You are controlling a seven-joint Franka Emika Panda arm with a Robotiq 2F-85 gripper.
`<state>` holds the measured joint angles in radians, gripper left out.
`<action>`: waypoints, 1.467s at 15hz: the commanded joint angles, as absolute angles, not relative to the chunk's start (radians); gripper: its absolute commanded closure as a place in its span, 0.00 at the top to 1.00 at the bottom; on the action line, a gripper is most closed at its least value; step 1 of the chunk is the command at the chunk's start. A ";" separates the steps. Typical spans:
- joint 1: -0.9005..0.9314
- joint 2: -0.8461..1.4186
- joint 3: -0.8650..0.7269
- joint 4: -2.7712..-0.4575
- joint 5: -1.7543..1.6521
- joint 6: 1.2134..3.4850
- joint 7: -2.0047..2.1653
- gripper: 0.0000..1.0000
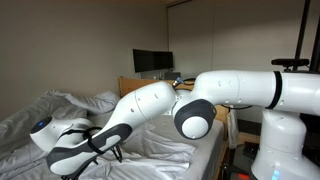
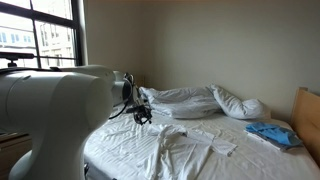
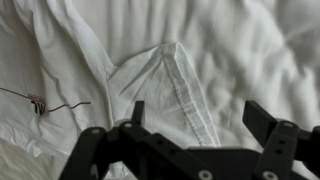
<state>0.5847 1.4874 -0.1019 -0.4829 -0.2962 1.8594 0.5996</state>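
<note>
Because the bed is covered in loose white linen, the arm is best lowered squarely over the folded white cloth, which lies on the sheet just beneath the gripper. Its fingers stand wide apart, holding nothing; centre them across the raised hem. Cloth and sheet blend, so the cloth's outline is hard to trace, and the small print on it cannot be identified.

shirt sleeve sits just beneath the hand.
</note>
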 commanded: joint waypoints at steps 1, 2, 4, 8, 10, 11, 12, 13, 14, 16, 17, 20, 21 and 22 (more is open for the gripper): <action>0.578 1.488 -0.107 -0.491 -0.276 1.830 0.575 1.00; 0.576 1.488 -0.106 -0.495 -0.275 1.819 0.573 1.00; 0.572 1.489 -0.109 -0.509 -0.279 1.804 0.577 1.00; 0.565 1.490 -0.083 -0.481 -0.254 1.728 0.550 1.00; 0.574 1.490 -0.104 -0.496 -0.269 1.758 0.584 1.00; 0.575 1.489 -0.102 -0.493 -0.266 1.754 0.583 1.00; 0.576 1.489 -0.101 -0.493 -0.266 1.754 0.582 1.00; 0.574 1.489 -0.107 -0.506 -0.269 1.765 0.600 1.00; 0.573 1.489 -0.111 -0.518 -0.271 1.760 0.602 1.00; 0.571 1.490 -0.127 -0.553 -0.283 1.759 0.622 1.00; 0.572 1.491 -0.134 -0.565 -0.288 1.752 0.628 1.00; 0.572 1.493 -0.146 -0.605 -0.299 1.737 0.631 1.00; 0.572 1.494 -0.146 -0.614 -0.300 1.734 0.629 1.00; 0.574 1.494 -0.148 -0.621 -0.301 1.733 0.631 1.00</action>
<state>0.5685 1.4945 -0.1402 -0.5973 -0.2845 1.7561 0.6104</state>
